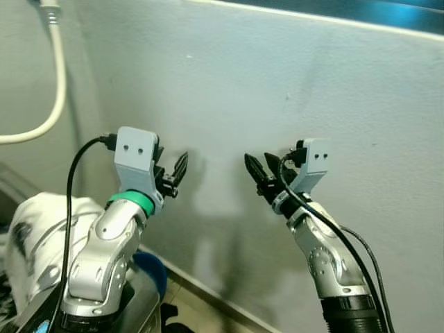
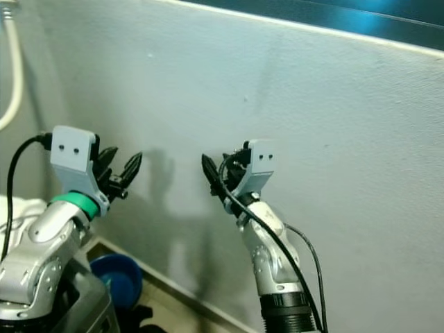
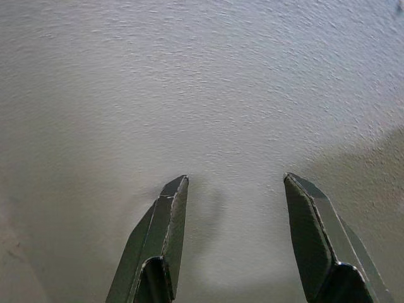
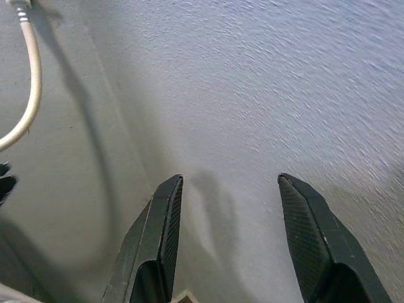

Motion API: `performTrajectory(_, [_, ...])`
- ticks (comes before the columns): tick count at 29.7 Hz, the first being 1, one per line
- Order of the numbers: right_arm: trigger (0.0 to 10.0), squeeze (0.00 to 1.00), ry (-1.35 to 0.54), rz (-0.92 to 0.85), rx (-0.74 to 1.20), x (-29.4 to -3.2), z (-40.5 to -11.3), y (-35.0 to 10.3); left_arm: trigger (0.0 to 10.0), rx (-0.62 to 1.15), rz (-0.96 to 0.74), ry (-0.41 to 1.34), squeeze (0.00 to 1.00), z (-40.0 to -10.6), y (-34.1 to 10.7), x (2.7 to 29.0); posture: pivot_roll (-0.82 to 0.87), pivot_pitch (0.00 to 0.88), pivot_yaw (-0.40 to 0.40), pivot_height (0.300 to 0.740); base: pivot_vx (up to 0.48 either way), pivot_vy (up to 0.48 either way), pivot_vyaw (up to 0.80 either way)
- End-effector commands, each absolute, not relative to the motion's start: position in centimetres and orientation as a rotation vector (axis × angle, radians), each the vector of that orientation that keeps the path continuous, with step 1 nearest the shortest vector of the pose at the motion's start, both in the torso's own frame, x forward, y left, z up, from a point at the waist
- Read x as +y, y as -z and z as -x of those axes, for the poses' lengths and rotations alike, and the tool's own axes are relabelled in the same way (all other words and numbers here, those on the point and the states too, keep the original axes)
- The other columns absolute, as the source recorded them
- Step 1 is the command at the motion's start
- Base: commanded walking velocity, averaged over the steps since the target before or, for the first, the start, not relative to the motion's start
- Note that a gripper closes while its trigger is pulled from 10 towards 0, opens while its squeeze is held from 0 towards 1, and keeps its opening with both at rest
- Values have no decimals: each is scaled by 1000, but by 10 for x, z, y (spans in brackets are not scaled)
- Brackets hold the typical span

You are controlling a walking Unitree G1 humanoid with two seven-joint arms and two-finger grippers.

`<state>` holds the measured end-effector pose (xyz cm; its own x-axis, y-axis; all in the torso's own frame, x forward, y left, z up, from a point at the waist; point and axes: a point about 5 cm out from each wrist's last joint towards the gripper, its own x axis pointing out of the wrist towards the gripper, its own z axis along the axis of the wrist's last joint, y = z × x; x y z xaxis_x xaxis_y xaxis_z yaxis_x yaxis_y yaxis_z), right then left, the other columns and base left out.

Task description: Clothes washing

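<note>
We raise left hand [image 1: 175, 175] and right hand [image 1: 258, 173], both open and empty, facing the wall [image 1: 291, 83], probably between steps.

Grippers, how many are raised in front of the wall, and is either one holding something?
2. The left gripper is up on the robot's left, the right gripper on its right, both before the pale wall, fingers apart and holding nothing.

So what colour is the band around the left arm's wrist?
Green band, clearest in the left eye view.
</note>
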<state>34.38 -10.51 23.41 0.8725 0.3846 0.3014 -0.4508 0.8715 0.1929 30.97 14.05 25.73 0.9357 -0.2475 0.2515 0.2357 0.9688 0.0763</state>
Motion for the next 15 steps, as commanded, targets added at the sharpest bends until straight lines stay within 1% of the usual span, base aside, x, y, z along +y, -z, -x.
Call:
performTrajectory(1, [10000, 0, -414, -261, -249, -113, -343, -231, 10000, -261, -45, 272, 0, -309, -257, 136, 15, 0, -12, 740, 0, 0, -800])
performTrajectory(15, [10000, 0, -405, -264, -254, -115, -340, -231, 10000, -261, -34, 269, 0, -310, -255, 136, 8, 0, -21, 740, 0, 0, -800])
